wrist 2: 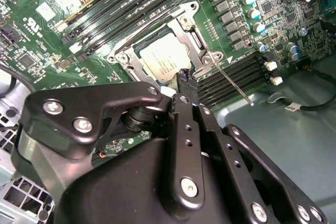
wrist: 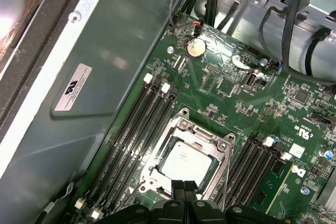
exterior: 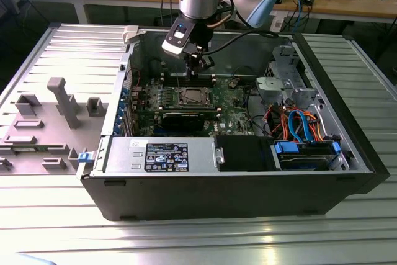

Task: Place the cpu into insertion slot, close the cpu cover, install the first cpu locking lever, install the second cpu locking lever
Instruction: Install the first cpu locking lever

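The gripper (wrist: 184, 184) has its two fingers pressed together along a thin seam and holds nothing; in the first wrist view only the tips are in frame, the finger bodies being cut off by the picture edge. In the second wrist view the gripper (wrist 2: 185, 77) hangs just above the near edge of the cpu (wrist 2: 165, 61), and its linkage hides the board beneath it. Contact between tip and chip cannot be determined. The cpu (wrist: 186, 158) lies flat in the insertion slot (wrist 2: 122, 57), of which only the outer corners are visible. The cpu cover (wrist 2: 195, 35) lies down around the chip, its window exposing the metal top. A thin lever rod (wrist 2: 233, 85) runs from one socket corner out across the memory slots (wrist 2: 231, 74); its latching state cannot be made out. The green circuit board (wrist: 231, 93) surrounds the socket. In the exterior view the gripper (exterior: 197, 61) is inside the open computer case (exterior: 248, 184), which rests on a slatted metal table (exterior: 186, 240).
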### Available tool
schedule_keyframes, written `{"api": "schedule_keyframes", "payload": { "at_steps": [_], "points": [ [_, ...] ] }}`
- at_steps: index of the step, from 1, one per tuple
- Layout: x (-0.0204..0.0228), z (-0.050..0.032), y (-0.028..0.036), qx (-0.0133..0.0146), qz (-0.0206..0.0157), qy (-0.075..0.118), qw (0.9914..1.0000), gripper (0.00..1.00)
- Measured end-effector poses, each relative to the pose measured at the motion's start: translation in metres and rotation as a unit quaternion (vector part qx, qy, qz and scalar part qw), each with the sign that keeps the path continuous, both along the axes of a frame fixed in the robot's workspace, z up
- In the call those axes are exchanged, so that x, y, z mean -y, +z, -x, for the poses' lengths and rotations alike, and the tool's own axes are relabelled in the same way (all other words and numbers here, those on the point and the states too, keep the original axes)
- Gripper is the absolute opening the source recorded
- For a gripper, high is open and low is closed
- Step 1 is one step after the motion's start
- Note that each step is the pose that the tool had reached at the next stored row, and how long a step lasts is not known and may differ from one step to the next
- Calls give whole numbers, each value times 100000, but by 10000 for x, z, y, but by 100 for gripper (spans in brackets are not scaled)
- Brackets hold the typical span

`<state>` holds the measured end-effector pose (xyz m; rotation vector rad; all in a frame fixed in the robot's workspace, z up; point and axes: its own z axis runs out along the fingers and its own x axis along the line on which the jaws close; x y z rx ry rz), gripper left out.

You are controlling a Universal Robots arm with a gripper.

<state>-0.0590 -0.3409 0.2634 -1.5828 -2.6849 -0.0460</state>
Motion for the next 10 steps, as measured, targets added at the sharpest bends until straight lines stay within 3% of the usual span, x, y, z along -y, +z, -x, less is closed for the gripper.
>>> {"api": "schedule_keyframes", "payload": {
  "at_steps": [10],
  "points": [
    [0,0,0,-2,0,809,99997,11]
  ]
}}
